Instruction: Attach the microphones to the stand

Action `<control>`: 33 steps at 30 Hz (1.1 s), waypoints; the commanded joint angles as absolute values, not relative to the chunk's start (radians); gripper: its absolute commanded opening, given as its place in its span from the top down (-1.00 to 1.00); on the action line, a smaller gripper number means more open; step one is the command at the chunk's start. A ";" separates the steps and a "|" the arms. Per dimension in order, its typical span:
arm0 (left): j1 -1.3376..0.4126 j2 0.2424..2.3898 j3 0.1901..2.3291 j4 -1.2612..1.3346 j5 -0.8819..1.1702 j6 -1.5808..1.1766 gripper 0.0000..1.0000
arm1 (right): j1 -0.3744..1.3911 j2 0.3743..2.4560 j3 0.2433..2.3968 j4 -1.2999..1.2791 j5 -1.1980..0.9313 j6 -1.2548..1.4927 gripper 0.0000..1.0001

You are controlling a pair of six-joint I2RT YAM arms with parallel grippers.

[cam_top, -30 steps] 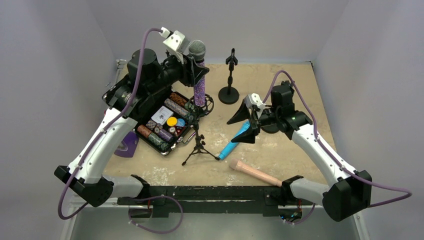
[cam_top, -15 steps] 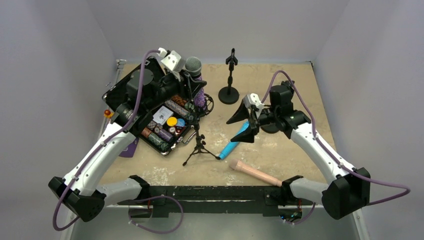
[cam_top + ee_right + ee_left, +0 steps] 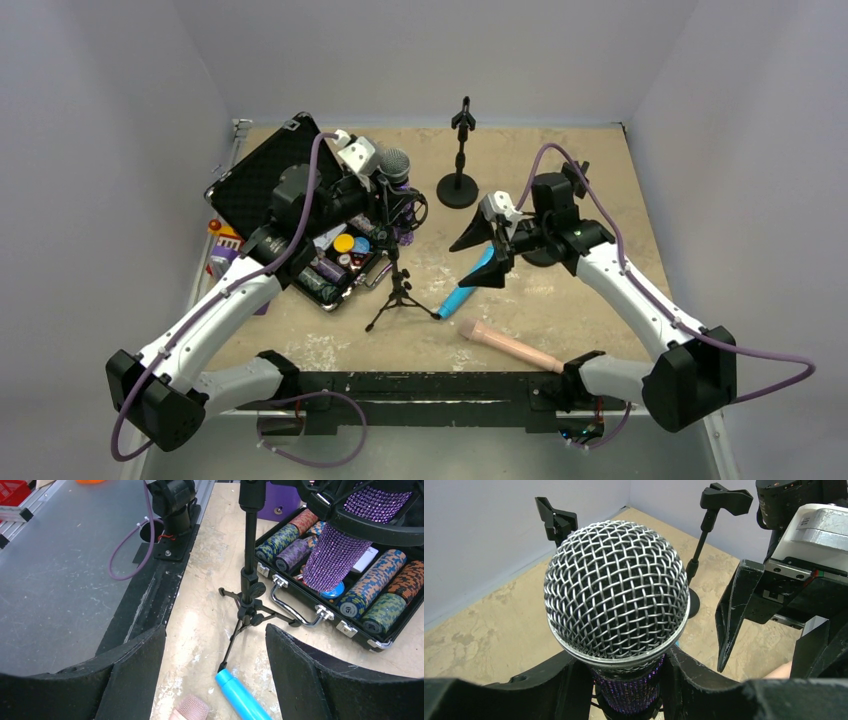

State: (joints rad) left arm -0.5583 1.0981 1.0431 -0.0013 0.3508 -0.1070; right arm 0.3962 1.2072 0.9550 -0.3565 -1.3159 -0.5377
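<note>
The glittery purple microphone (image 3: 397, 165) stands upright in the left gripper (image 3: 624, 680), whose fingers (image 3: 559, 680) clamp the sparkly barrel just under the grey mesh head. In the right wrist view the barrel appears to pass down through the black ring (image 3: 360, 525) on top of the tripod stand (image 3: 398, 290), near the middle of the worktop (image 3: 590, 180).

It looks rigid and probably top-heavy. The studded skin should resist slipping, but the mesh could dent, so the barrel is the right place to hold it.

The blue microphone (image 3: 468, 285) lies slanted just right of the tripod, one end near a tripod foot. The peach-pink microphone (image 3: 510, 345) lies close to the worktop's near edge. Both look smooth and round, so they are likely to roll and are best pinched mid-barrel.

The right gripper (image 3: 483, 252) hovers over the blue one with its fingers (image 3: 135, 670) spread wide and empty.

Room is tight on the left, where an open case of chips (image 3: 320, 250) crowds the tripod legs. A round-base stand (image 3: 460, 150) waits by the far edge. The worktop's right side and far right corner offer freer swing.
</note>
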 commanded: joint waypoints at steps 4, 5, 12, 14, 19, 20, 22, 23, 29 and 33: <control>-0.557 1.083 1.075 -0.043 0.293 -0.138 0.03 | 0.426 1.202 0.968 -0.415 -1.296 -0.622 -0.55; -0.557 1.075 1.078 -0.046 0.279 -0.157 -0.19 | 0.430 1.199 0.968 -0.423 -1.293 -0.634 -0.56; -0.555 1.045 1.241 -0.213 0.208 -0.186 -0.75 | 0.497 1.187 0.976 -0.436 -1.209 -0.671 -0.59; -0.555 1.035 1.284 -0.261 0.185 -0.176 -0.76 | 0.525 1.193 0.988 -0.425 -1.168 -0.667 -0.58; -0.555 0.915 1.246 -0.285 0.106 -0.176 -0.82 | 0.628 1.189 0.990 -0.350 -1.011 -0.658 -0.58; -0.555 0.885 1.223 -0.291 0.087 -0.182 -0.82 | 0.639 1.198 0.998 -0.333 -0.999 -0.635 -0.58; -0.555 0.818 1.170 -0.309 0.051 -0.202 -0.82 | 0.656 1.212 1.004 -0.279 -0.976 -0.584 -0.58; -0.555 0.779 1.135 -0.316 0.031 -0.216 -0.82 | 0.668 1.215 1.005 -0.248 -0.961 -0.555 -0.58; -0.556 0.561 0.913 -0.355 -0.081 -0.305 -0.84 | 0.720 1.245 0.985 0.017 -0.879 -0.291 -0.58; -0.556 0.454 0.834 -0.411 -0.125 -0.360 -0.84 | 0.759 1.265 0.967 0.151 -0.830 -0.162 -0.58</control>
